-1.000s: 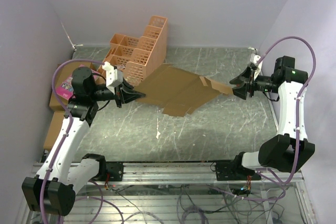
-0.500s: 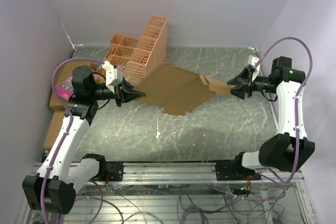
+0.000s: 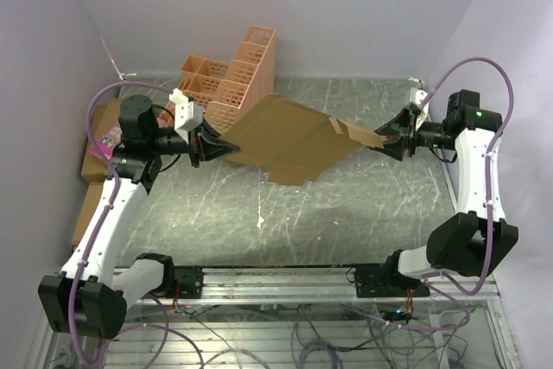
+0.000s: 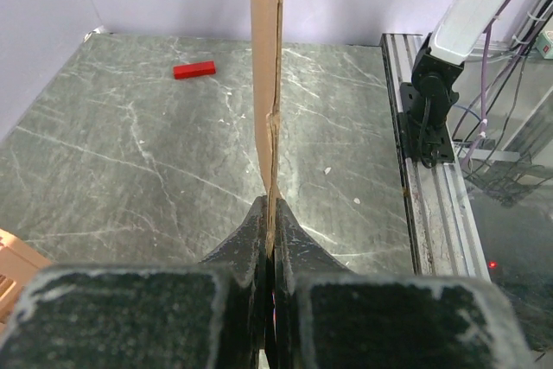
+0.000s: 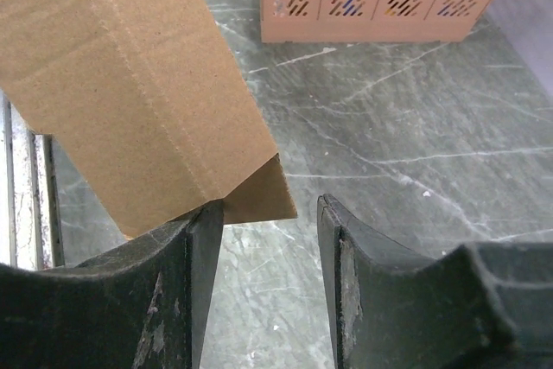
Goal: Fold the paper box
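Top external view, starting at the near edge: a silver metal rail [image 3: 285,276] holds both arm bases, with a tangle of cables under it. Past that is the grey-green, marble-patterned table top [image 3: 346,213], white veins all over it.

Mid-table, the plain brown corrugated cardboard sheet, i.e. the paper box [image 3: 285,140], is unfolded and flat, and it spans the gap between the two arms. The left gripper [image 3: 230,149] is clamped tight on its left edge; the left wrist view shows both black fingers [image 4: 251,235] pinched on the cardboard, which stands edge-on above them. The right gripper [image 3: 386,140] sits at the narrow flap on the far right with its jaws apart. In the right wrist view a flap corner pokes into the gap and lies over one finger [image 5: 194,239], but I honestly can't tell if it's touching, so no real grip there.

The left wrist view also shows a small red rectangular block [image 4: 193,70] lying on the table well away from the sheet.

Further back, an orange plastic lattice crate [image 3: 233,84] stands just behind the sheet's left end. Off the left edge there's a pink book [image 3: 110,137] lying on brown closed cartons [image 3: 80,213]. Plain lavender walls [image 3: 302,6] close in the back and both sides.
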`<state>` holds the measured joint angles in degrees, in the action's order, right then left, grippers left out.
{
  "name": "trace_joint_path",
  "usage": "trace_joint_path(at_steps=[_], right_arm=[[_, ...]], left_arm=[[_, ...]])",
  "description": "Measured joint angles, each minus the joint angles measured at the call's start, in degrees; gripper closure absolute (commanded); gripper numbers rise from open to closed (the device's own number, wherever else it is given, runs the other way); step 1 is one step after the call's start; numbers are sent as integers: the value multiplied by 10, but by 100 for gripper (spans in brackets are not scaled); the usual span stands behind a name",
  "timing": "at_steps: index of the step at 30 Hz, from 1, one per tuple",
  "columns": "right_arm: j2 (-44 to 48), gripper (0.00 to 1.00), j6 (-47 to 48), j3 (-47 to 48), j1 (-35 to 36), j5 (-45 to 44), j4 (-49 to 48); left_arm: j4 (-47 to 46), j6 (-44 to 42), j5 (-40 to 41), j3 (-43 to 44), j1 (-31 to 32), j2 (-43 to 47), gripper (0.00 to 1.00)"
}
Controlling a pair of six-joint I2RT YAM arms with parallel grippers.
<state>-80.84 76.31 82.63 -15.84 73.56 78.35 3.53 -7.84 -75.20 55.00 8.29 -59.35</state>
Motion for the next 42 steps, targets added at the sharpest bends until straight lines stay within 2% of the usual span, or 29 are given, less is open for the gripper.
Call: trace_joint_path(at_steps=[7,10,11,14,17,20,23,25,27,29,32,35,37,40,42], right_arm=[[-1,52,9,22,-1,4,1],[-9,46,1,63,-2,-12,2],[-9,41,-10,75,-4,-26,-2],[20,25,-80,86,-9,-98,-84],[86,23,-157,60,-13,-226,-203],[110,23,-210,82,-16,-323,-269],[83,29,-259,144,-30,-375,-320],[48,37,-292,191,-44,-373,-339],[7,44,-326,235,-55,-344,-343],[-28,54,-359,263,-60,-301,-346],[-65,69,-435,269,-62,-214,-364],[-87,77,-541,267,-63,-131,-423],[-91,76,-657,251,-63,-74,-523],[-82,74,-942,177,-65,-2,-822],[-94,71,-1116,161,-66,23,-997]], left_arm=[[54,-37,-14,48,-2,-28,93],[74,-44,-9,73,-2,-42,93],[79,-46,-3,80,-3,-45,93],[90,-48,18,97,-4,-52,93],[77,-29,32,101,-8,-53,93],[35,16,42,101,-16,-51,93],[-40,81,44,103,-34,-49,93],[-106,139,39,114,-50,-58,93],[-215,226,26,129,-70,-82,93],[-375,351,17,136,-91,-120,93],[-652,591,12,166,-111,-208,93],[-777,738,12,213,-118,-274,93],[-820,802,12,224,-120,-295,93],[-852,855,11,224,-120,-297,93],[-864,874,10,224,-120,-292,93]])
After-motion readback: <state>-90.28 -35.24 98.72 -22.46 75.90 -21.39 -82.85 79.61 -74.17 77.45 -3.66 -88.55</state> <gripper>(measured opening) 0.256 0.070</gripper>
